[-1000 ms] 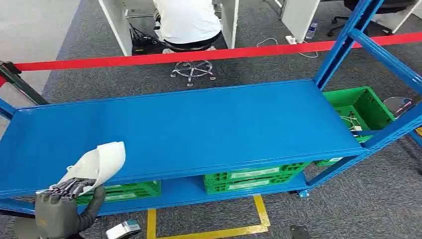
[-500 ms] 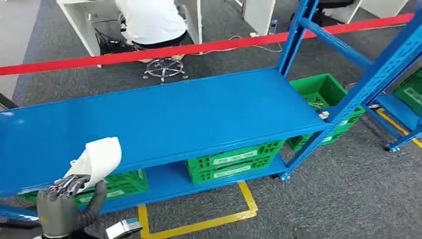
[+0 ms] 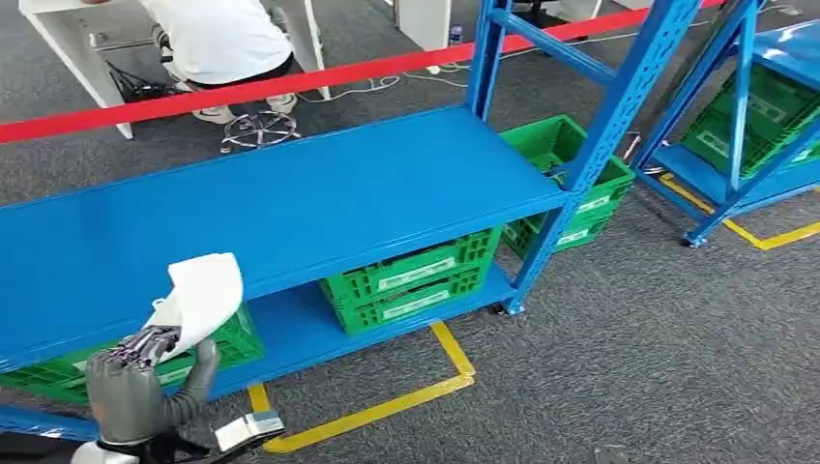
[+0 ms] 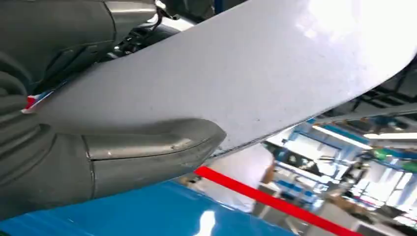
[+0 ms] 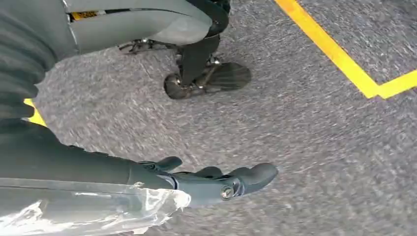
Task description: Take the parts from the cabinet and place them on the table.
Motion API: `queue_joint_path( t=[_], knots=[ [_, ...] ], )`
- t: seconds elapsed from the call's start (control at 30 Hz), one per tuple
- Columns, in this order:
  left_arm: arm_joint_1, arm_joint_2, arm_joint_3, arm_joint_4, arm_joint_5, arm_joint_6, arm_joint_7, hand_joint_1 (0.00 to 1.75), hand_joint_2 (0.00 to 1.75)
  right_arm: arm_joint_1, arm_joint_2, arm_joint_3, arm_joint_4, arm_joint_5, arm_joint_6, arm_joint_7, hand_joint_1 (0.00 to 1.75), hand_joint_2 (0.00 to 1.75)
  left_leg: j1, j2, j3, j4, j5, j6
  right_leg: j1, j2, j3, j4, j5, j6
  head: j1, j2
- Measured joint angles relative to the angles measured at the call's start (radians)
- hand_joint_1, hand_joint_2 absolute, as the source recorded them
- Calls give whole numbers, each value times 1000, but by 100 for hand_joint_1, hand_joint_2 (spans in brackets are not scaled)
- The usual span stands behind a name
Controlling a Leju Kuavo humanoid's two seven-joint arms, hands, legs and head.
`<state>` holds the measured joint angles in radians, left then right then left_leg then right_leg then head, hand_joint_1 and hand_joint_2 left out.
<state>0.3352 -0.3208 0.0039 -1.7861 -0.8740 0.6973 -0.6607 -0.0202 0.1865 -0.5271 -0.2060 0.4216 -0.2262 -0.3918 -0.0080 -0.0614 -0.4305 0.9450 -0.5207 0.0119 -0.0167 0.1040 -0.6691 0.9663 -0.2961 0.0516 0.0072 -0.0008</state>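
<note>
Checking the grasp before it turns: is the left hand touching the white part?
Touching. Left wrist view shows the left hand thumb pressed against the white part.

The white part point(image 3: 198, 300) hides little of the left hand's fingers point(image 3: 145, 345) in the head view — its far end runs off the left wrist picture. The seated person point(image 3: 218, 39) is cut off at the top edge.
</note>
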Motion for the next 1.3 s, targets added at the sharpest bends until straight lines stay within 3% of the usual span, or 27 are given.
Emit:
queue_joint_path(
  t=[0.03,0.07,0.13,0.2,0.23,0.27,0.33,0.37,0.4,0.43,0.47,0.53,0.57,0.6,0.63,0.7,0.73,0.77,0.8,0.87,0.93,0.97,1.03,1.07,1.13,1.23,1.3],
  knots=[
    [-10,2,-10,10,0,0,2,175,175,9,0,-11,0,-4,-1,0,0,175,6,14,-8,-5,16,12,0,12,-6,-8,14,9,3,0],
    [-23,4,-21,20,0,-1,3,175,175,13,3,-22,0,-10,-3,1,0,175,8,32,-21,-6,28,19,1,-30,-14,8,-25,8,2,0],
    [-35,8,-36,38,6,0,6,175,175,17,6,-41,-1,-17,-7,2,0,175,5,54,-45,-6,50,31,1,-84,-49,124,-167,15,14,0],
    [-48,15,-46,60,17,0,9,175,175,15,9,-58,-2,-23,-13,-1,0,175,3,83,-73,-4,74,31,1,-96,-73,283,-253,23,13,0],
    [-59,20,-54,75,26,0,11,175,175,17,13,-67,-2,-27,-16,-2,0,175,2,98,-92,-2,88,30,-1,-97,-73,341,-244,26,13,0],
    [-70,26,-64,90,34,0,14,175,175,20,16,-77,-5,-31,-18,-5,0,175,0,111,-112,-1,100,28,-2,-98,-54,355,-206,29,13,0],
    [-79,34,-77,105,39,0,19,175,175,24,17,-87,-8,-33,-22,-7,0,175,0,135,-150,6,122,21,-3,-105,28,292,-129,32,14,0],
    [-82,38,-81,115,47,0,21,175,175,23,18,-93,-10,-35,-26,-8,0,175,0,145,-167,14,132,15,-3,-125,97,217,-137,32,13,0],
    [-90,41,-87,121,49,0,23,175,175,23,25,-101,-14,-35,-27,-10,0,175,-9,152,-175,22,138,9,-1,-169,190,112,-186,33,13,0],
    [-101,48,-98,131,59,0,23,175,175,20,30,-110,-27,-35,-32,-12,0,175,-7,164,-181,29,143,3,5,-178,262,-4,-232,29,13,0],
    [-114,55,-108,141,64,0,23,175,175,18,33,-121,-31,-35,-33,-14,0,175,-8,174,-186,31,160,2,6,-171,251,-18,-241,15,11,0],
    [-131,60,-131,162,69,0,23,175,175,26,39,-143,-34,-36,-39,-16,0,175,1,193,-190,28,178,-7,14,-149,224,-5,-228,7,11,0],
    [-135,63,-139,171,72,0,24,175,175,35,40,-152,-34,-37,-42,-14,0,175,7,170,-194,33,163,-17,9,-143,216,-7,-217,-8,15,0],
    [-136,66,-146,180,72,0,24,175,175,40,42,-160,-37,-39,-46,-14,0,175,9,109,-202,60,108,-26,9,-136,201,-4,-206,-21,13,0],
    [-137,69,-150,185,73,0,24,175,175,42,44,-166,-39,-39,-48,-13,0,175,9,84,-215,117,43,-28,10,-127,187,-3,-194,-30,10,0],
    [-145,79,-155,202,78,0,29,175,175,40,50,-180,-46,-42,-58,-6,0,175,7,69,-249,270,-63,-25,15,-102,158,-2,-162,-38,4,0],
    [-154,83,-162,214,80,0,32,175,175,40,57,-188,-50,-43,-66,-1,0,175,5,67,-255,326,-76,-20,18,-88,136,1,-146,-39,5,0],
    [-162,87,-171,228,83,0,37,175,175,41,62,-197,-57,-44,-74,6,0,175,2,67,-247,343,-53,-14,20,-76,115,2,-135,-40,5,0],
    [-169,89,-179,240,90,-1,42,175,175,45,67,-205,-63,-43,-79,10,0,175,-1,65,-223,326,-10,-8,21,-65,96,4,-123,-40,5,0],
    [-185,98,-203,261,123,-11,53,175,175,55,85,-225,-86,-25,-84,21,0,175,-5,46,-126,197,62,7,23,-42,65,7,-99,-38,5,0],
    [-199,106,-224,271,174,-36,56,175,175,58,103,-248,-109,-6,-84,29,0,175,-5,-10,-18,32,27,23,28,-25,46,13,-80,-33,5,0],
    [-208,108,-233,279,210,-53,53,175,175,60,114,-264,-124,7,-84,32,0,175,-4,-7,-8,-2,8,15,26,-15,36,13,-65,-29,7,0],
    [-220,111,-248,295,248,-71,40,175,175,70,127,-294,-148,32,-82,44,0,175,-9,8,-17,-3,11,19,22,1,22,9,-45,-15,7,0],
    [-222,111,-255,300,259,-77,34,175,175,77,129,-311,-159,45,-83,45,0,175,3,21,-20,-12,22,23,23,6,18,11,-42,-12,3,0],
    [-228,112,-267,309,269,-79,26,175,175,82,139,-338,-169,63,-86,46,0,175,2,42,-26,-11,32,34,24,-62,-20,92,-113,-1,15,0],
    [-228,114,-274,322,269,-75,19,175,175,80,145,-361,-177,75,-86,46,0,175,1,86,-46,-9,48,31,17,-96,-104,336,-229,16,16,0],
    [-230,115,-283,329,269,-75,19,175,175,85,147,-372,-182,77,-86,47,0,175,1,110,-53,-9,55,26,11,-100,-62,309,-214,21,16,0]
  ],
)
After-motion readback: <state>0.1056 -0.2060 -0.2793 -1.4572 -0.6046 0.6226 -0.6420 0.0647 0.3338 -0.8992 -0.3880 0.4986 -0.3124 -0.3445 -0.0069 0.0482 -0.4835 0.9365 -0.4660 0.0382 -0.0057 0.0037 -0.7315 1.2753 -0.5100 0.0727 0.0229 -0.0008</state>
